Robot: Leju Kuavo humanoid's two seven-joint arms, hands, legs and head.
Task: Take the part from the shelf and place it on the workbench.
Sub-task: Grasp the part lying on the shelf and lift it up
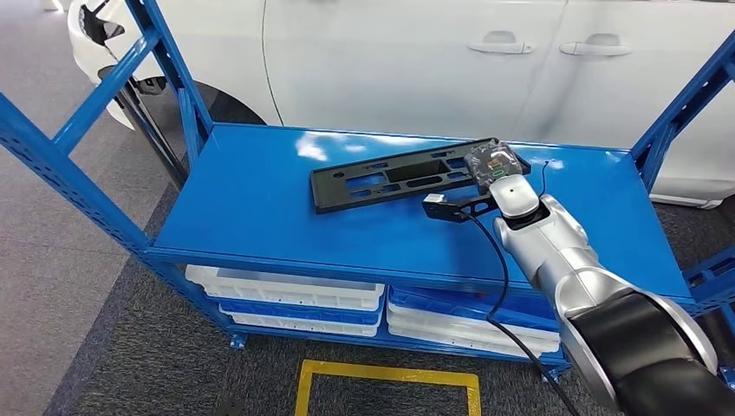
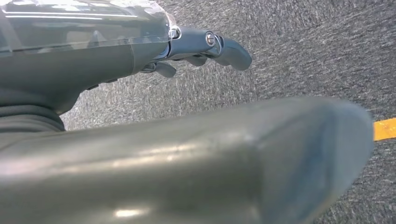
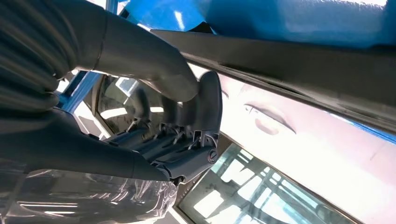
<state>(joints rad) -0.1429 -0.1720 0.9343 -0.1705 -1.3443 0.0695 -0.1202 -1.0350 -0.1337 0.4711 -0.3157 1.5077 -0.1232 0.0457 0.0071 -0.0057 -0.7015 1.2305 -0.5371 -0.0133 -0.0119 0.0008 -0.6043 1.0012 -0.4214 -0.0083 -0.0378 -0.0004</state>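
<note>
Currently, a flat black part [image 1: 407,173] with several cut-out slots is seen lying on the top deck of the blue shelf [image 1: 260,217], its long side running from left to right and slightly angled. The right hand [image 1: 494,165] is placed at the part's right end, reached there by the silver right arm [image 1: 555,251] coming in from below. In the right wrist view the right hand [image 3: 187,140] is shown with thumb and dark fingers curled close to each other right beside the part's dark edge [image 3: 289,70]; whether the part is actually pinched or merely touched cannot be told. A black cable [image 1: 498,286] is seen trailing down along the arm.

The left hand [image 2: 205,46] is seen in the left wrist view over grey carpet [image 2: 303,46], with its fingers stretched out and nothing held in them. A strip of yellow floor tape [image 2: 385,129] is visible at that picture's edge.

Below the shelf deck, white and blue trays [image 1: 286,299] are stacked on the lower level. Behind the shelf a white car [image 1: 433,61] is parked, 2 door handles showing. A yellow marked rectangle [image 1: 386,381] is laid on the floor before the shelf.
</note>
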